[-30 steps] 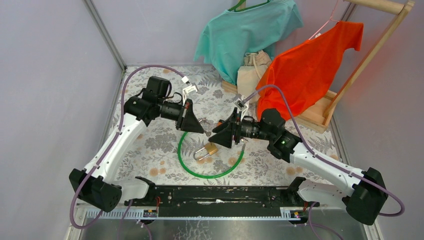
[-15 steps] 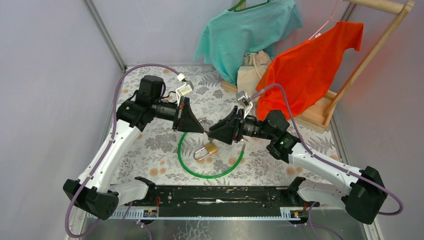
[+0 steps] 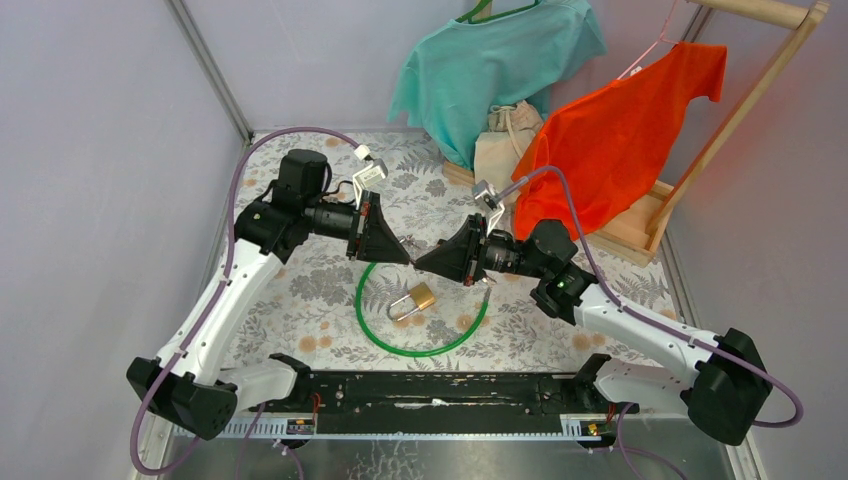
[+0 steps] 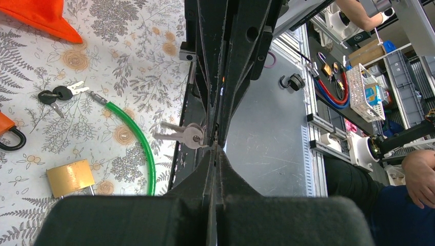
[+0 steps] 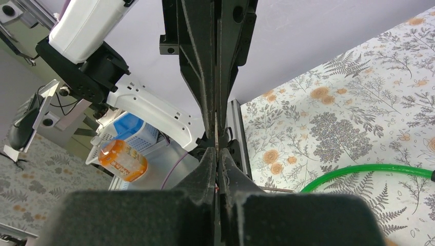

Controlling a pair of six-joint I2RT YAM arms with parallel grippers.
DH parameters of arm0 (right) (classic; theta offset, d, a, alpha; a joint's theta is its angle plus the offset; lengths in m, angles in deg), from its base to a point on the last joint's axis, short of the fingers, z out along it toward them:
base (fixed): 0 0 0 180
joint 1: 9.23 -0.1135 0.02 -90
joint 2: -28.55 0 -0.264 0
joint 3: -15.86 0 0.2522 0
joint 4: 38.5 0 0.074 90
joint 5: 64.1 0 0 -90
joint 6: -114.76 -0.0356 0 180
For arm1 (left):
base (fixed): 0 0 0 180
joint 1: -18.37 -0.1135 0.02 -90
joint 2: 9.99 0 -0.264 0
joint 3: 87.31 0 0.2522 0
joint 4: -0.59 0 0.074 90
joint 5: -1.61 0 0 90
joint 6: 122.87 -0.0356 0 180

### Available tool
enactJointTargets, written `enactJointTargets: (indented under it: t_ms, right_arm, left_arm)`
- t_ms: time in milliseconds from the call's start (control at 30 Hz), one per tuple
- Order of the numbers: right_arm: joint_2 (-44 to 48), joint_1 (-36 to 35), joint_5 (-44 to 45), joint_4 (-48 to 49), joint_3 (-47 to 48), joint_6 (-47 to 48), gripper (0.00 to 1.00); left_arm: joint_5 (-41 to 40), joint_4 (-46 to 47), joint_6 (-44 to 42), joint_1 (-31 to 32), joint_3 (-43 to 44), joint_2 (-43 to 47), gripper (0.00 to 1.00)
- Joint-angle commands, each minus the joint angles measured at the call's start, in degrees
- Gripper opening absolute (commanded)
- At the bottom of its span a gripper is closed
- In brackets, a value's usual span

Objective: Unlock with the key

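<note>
A brass padlock (image 3: 415,300) lies on the floral table inside the loop of its green cable (image 3: 420,345); the left wrist view shows both too, the padlock (image 4: 70,178) and the cable (image 4: 134,134). Above them my two grippers meet tip to tip. My left gripper (image 3: 404,258) (image 4: 215,148) is shut on a thin key held edge-on, and two more silver keys (image 4: 182,136) hang from its ring beside the tips. My right gripper (image 3: 421,262) (image 5: 216,149) is shut on the same key from the opposite side.
A second pair of black-headed keys (image 4: 57,95) and an orange lock (image 4: 7,130) lie on the table. A teal shirt (image 3: 500,60), an orange shirt (image 3: 620,130), a cloth bag (image 3: 505,140) and a wooden rack (image 3: 740,110) stand at the back right.
My right gripper has risen a little beside the left gripper's tips and gone from open to shut on the key. The left arm pulled back a little, then held still.
</note>
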State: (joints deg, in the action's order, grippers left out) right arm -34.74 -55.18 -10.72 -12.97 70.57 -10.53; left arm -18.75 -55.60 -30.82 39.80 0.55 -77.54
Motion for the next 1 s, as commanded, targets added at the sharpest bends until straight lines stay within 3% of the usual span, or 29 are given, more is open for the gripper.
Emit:
enactJointTargets:
  t_ms: [0, 167, 300, 367, 400, 533, 800, 967]
  right_arm:
    - [1.23, 0.1, 0.19, 1.53, 0.4, -0.78, 0.0]
    - [2.52, 2.02, -1.34, -1.62, 1.78, -3.22, 0.0]
    - [2.9, 3.99, -4.67, -8.38, 4.6, -3.28, 0.0]
    - [2.91, 4.73, -6.27, -12.3, 5.95, -2.19, 0.0]
    - [2.91, 5.07, -6.9, -14.57, 6.82, -1.55, 0.0]
    - [3.31, 5.78, -8.24, -24.03, 9.34, 3.67, 0.0]
    - [5.61, 5.9, -3.82, -45.52, 14.04, 15.55, 0.0]
    - [9.2, 5.9, -3.01, -53.66, 15.15, 19.9, 0.0]
  left_arm:
    - [0.36, 3.77, 0.97, 0.02, -0.6, 0.99, 0.0]
    - [-0.67, 3.81, 0.53, 0.01, -1.19, 1.14, 0.02]
    - [-4.95, 3.3, -0.58, 0.01, -1.5, 0.91, 0.38]
    - [-7.03, 2.66, -1.24, -0.07, -1.67, 0.78, 0.73]
    - [-7.95, 2.11, -1.97, -0.11, -1.8, 0.82, 0.84]
    - [-11.27, -1.62, -7.24, -0.06, -1.84, 0.67, 0.92]
    - [-17.79, -5.58, -17.14, -0.08, -6.02, -1.95, 0.96]
    - [-25.97, -1.0, -17.55, 1.53, -12.06, -6.28, 0.92]
